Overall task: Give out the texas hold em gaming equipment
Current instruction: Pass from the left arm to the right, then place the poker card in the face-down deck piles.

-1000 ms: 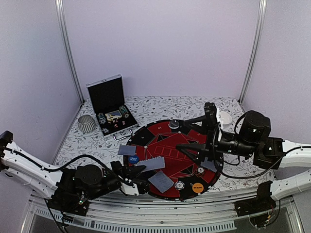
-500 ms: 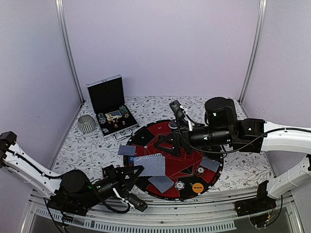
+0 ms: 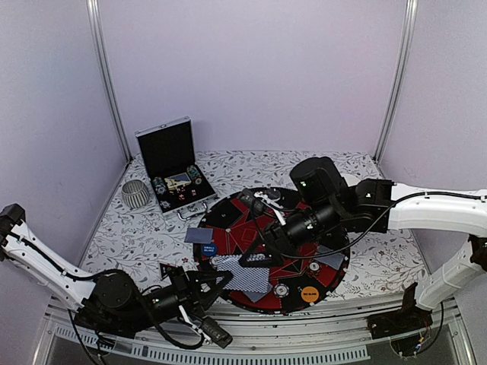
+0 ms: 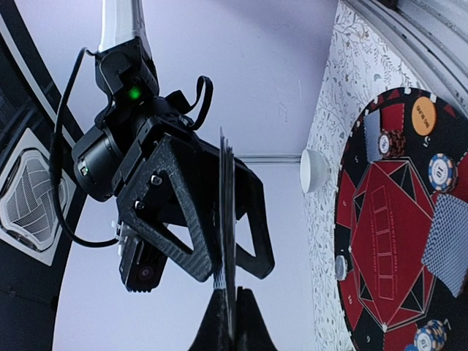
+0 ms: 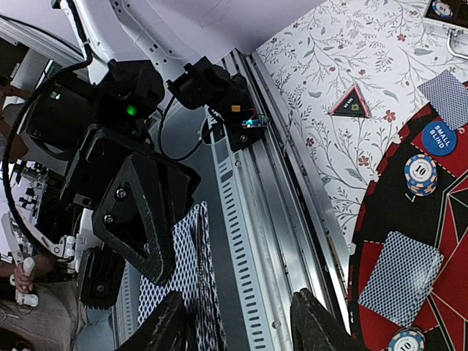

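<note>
The stack of grey-blue-backed cards (image 5: 179, 267) is up off the table in the lower middle of the overhead view, by the lower-left rim of the round red-and-black mat (image 3: 228, 217). It is pinched along one edge in the left gripper (image 4: 228, 318), whose fingers are clamped tight on it. The right gripper (image 5: 238, 303) is reaching across the mat to it. Its jaws stand partly apart with one finger on each side of the stack. The cards sit close to one finger with a clear gap to the other, so I see no hold there. A single card (image 5: 401, 278) lies face down on the mat at the lower right of the right wrist view, and another card (image 5: 447, 99) lies at that view's right edge, higher up. Between them are the blue blind button (image 5: 439, 137) and, just below it, a striped chip (image 5: 420, 174). The orange blind button (image 3: 309, 293) sits at the mat's lower rim in the overhead view. The small black triangular marker (image 5: 349, 102) lies on the flowered cloth, off the mat. The silver-edged case (image 3: 171, 171) stands open at the upper left of the table.
</note>
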Controlling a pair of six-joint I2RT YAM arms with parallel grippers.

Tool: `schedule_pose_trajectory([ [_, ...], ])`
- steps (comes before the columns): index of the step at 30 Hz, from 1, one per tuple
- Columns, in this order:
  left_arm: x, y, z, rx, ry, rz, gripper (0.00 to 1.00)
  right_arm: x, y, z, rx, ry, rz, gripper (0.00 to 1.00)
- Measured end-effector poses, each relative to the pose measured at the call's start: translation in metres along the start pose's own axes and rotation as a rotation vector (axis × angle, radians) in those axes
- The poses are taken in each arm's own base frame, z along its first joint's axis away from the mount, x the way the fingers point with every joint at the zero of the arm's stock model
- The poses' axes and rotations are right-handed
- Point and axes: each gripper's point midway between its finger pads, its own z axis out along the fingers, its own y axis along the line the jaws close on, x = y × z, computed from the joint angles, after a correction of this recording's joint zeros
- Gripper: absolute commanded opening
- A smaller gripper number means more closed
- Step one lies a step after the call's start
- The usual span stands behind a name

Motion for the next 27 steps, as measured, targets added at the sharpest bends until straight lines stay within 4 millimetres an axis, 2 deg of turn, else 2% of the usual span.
schedule_pose_trajectory([
  [2, 0.0, -0.003, 0.0, 0.01, -0.001, 0.004, 0.0, 0.006, 0.002, 0.002, -0.024, 0.027, 0.001, 0.34],
  [5, 0.0, -0.008, 0.0, 0.029, 0.0, 0.003, 0.0, 0.01, 0.008, 0.002, -0.063, 0.048, -0.01, 0.06],
  [6, 0.0, -0.009, 0.0, 0.032, 0.001, 0.001, 0.0, 0.011, 0.01, 0.002, -0.074, 0.055, -0.007, 0.03],
  [14, 0.001, -0.018, -0.001, 0.075, 0.009, -0.045, 0.0, 0.016, 0.012, 0.004, -0.101, 0.072, 0.018, 0.01],
  [16, 0.004, -0.019, 0.0, 0.082, 0.015, -0.061, 0.23, 0.016, 0.01, 0.005, -0.098, 0.068, 0.025, 0.01],
  [17, 0.004, -0.02, 0.0, 0.086, 0.017, -0.07, 0.47, 0.016, 0.009, 0.006, -0.092, 0.065, 0.031, 0.01],
  [18, 0.006, -0.021, 0.0, 0.092, 0.023, -0.08, 0.58, 0.017, 0.006, 0.007, -0.083, 0.06, 0.037, 0.01],
  [20, 0.01, -0.026, 0.001, 0.107, 0.039, -0.101, 0.74, 0.018, 0.0, 0.006, -0.057, 0.045, 0.051, 0.01],
  [25, 0.017, -0.042, 0.002, 0.177, 0.081, -0.222, 0.89, 0.02, -0.034, -0.007, 0.061, -0.059, 0.129, 0.01],
  [27, 0.02, -0.052, 0.004, 0.239, 0.111, -0.317, 0.9, 0.021, -0.053, -0.014, 0.125, -0.12, 0.178, 0.01],
])
